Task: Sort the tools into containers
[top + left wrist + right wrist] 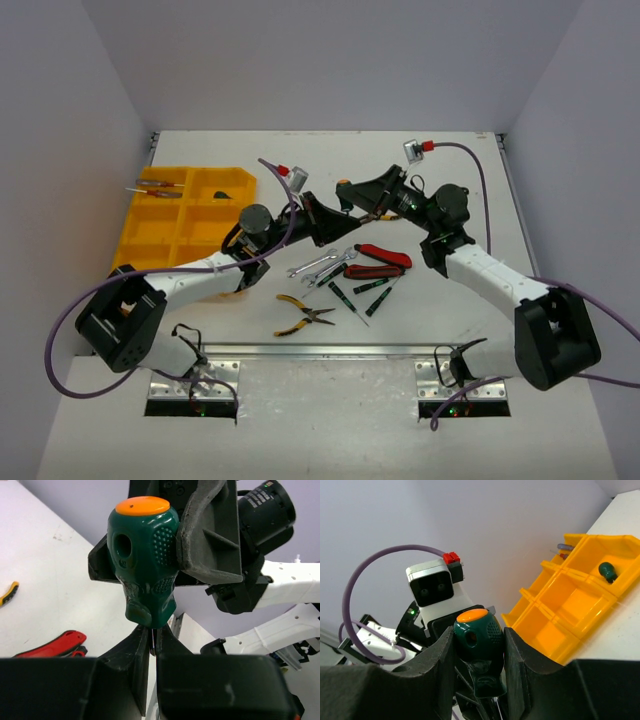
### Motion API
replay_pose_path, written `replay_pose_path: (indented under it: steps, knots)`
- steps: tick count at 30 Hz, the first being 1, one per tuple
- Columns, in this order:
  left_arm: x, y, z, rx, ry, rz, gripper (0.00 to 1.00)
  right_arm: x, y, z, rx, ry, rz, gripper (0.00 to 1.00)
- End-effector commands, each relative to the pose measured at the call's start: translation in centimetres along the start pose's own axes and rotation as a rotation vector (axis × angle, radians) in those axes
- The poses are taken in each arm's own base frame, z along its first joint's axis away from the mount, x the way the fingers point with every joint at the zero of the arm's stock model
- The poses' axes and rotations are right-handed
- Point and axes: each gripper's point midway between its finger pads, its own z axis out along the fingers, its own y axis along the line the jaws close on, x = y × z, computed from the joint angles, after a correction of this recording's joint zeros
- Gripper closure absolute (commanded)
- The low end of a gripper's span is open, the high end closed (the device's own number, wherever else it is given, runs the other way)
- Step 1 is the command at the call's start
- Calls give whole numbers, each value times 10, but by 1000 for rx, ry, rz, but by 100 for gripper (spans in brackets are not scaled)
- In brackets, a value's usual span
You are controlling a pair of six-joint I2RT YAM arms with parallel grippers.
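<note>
- Organiser tray [150, 235]: sits on the table [560, 400] to the left. Only two compartments show contents. The far left one holds a few slim red-handled tools [155, 188], and the far right one holds one dark green-handled piece [607, 571]. The other compartments in view look bare.
- Left fingers [142, 652]: raised over mid-table and pressed together on the thin shaft just below the handle.
- Right fingers [512, 645]: meeting the left from the opposite side and starting to let go of the handle.
- Red utility knives: unsorted, lying on the table below the meeting arms.
- Yellow-black pliers [300, 315]: unsorted, nearest the arm bases.
- Silver wrenches [320, 265]: unsorted, just left of the red utility knives.
- Small dark screwdrivers [355, 293]: several lie loose between the knives and the pliers.
- Green-handled screwdriver [145, 565]: orange-capped, held in the air by both arms at once and well clear of the tray. I judge this a hand-over toward the tray side.
- Assessment: an early stage, with most tools not yet sorted.
</note>
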Motion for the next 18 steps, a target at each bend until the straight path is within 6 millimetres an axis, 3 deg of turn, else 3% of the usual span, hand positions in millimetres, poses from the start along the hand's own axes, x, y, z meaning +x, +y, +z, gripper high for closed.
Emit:
replay_pose_path:
  steps: [1,5,6,10,13,14,15,16,18]
  knots:
    - [-40,7,-7,-93,-130,85,100,-8,1,-4,6,-64,-63,62]
    - [-41,15,-14,-115,-136,79,100,-9,-2,-2,13,-67,-71,8]
    - [-43,20,-18,-136,-146,77,100,-11,-6,-1,30,-67,-65,2]
    - [-60,50,-39,-254,-192,36,100,-26,-28,-8,131,-77,-57,1]
    - [-111,120,-86,-577,-344,-66,100,-52,-57,-41,239,-116,29,1]
    - [-102,137,-98,-667,-316,-109,100,-58,-62,-48,257,-136,39,1]
    - [-100,169,-122,-832,-317,-203,100,-61,-69,-56,293,-151,41,1]
    - [-117,197,-154,-990,-382,-265,100,-58,-78,-63,350,-145,50,1]
    - [-114,237,-190,-1142,-407,-363,100,-55,-81,-69,415,-116,1,1]
